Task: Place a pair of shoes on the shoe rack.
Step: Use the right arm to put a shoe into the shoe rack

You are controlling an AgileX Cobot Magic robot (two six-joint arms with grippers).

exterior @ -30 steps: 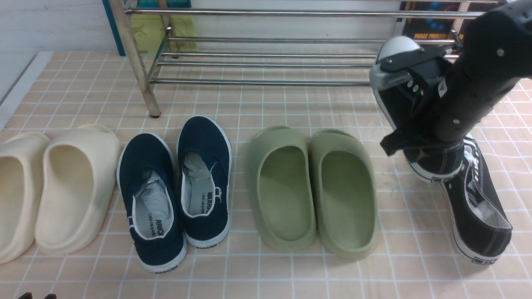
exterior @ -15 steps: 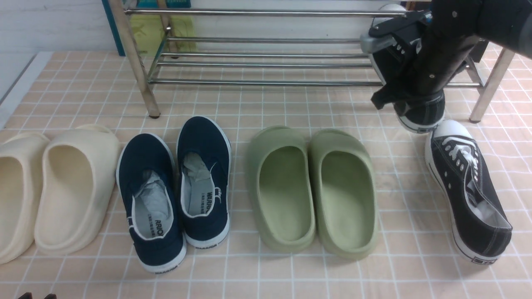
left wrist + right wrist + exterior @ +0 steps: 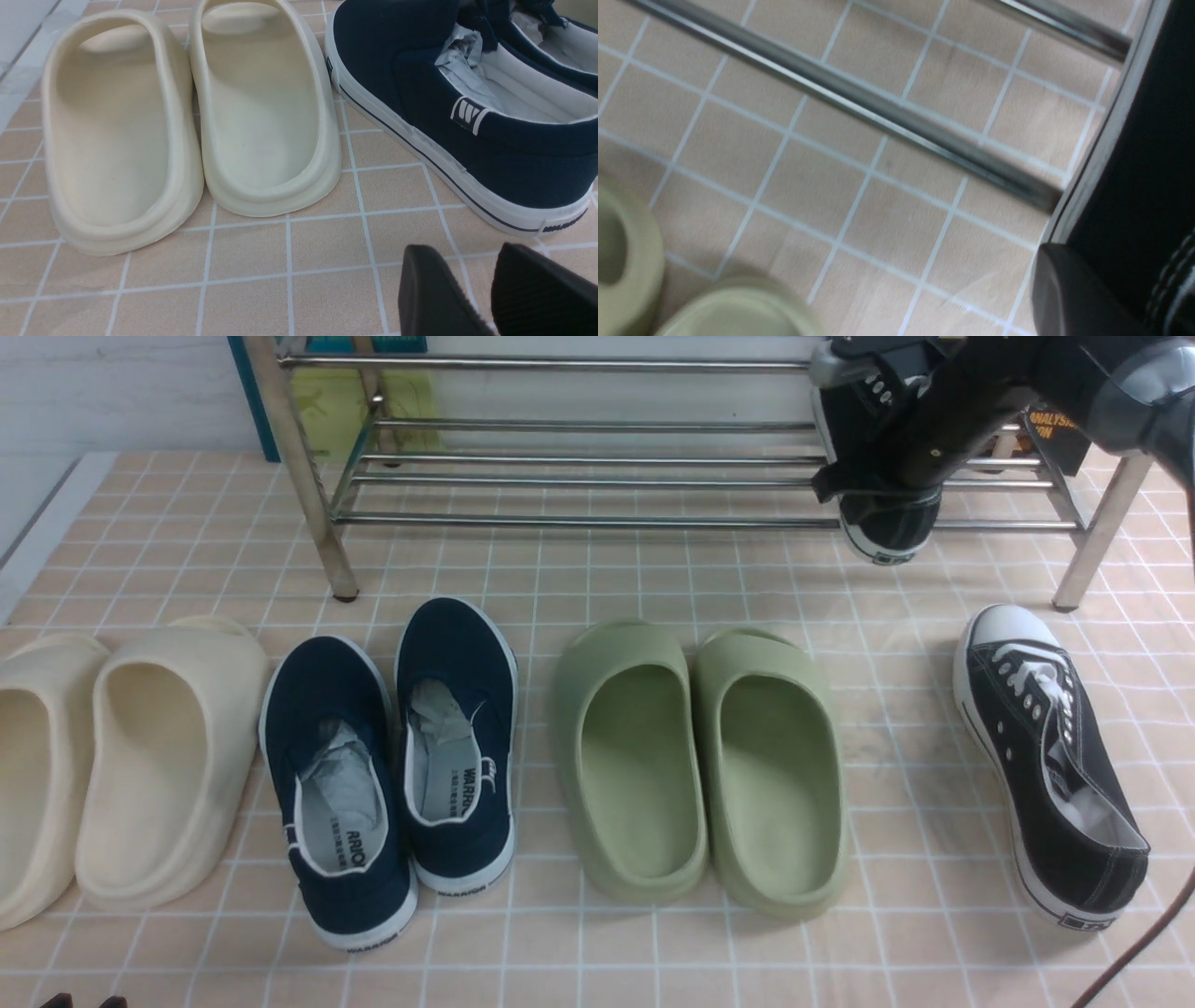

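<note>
Pinching black sneaker (image 3: 887,527), right pincer (image 3: 864,425) nearly closed

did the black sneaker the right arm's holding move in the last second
Yes: the held black sneaker went back, from beside the floor sneaker to the front lower bar of the shoe rack.

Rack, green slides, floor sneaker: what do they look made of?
Rack: polished metal tubing, probably chromed or stainless steel; bright streaky reflections run along it.
Green slides: likely one-piece moulded foam or rubber, matte; thick rounded walls, no seams.
Floor sneaker: black woven canvas by its look, with white contrast stitching; its toe cap seems smooth white rubber.
</note>
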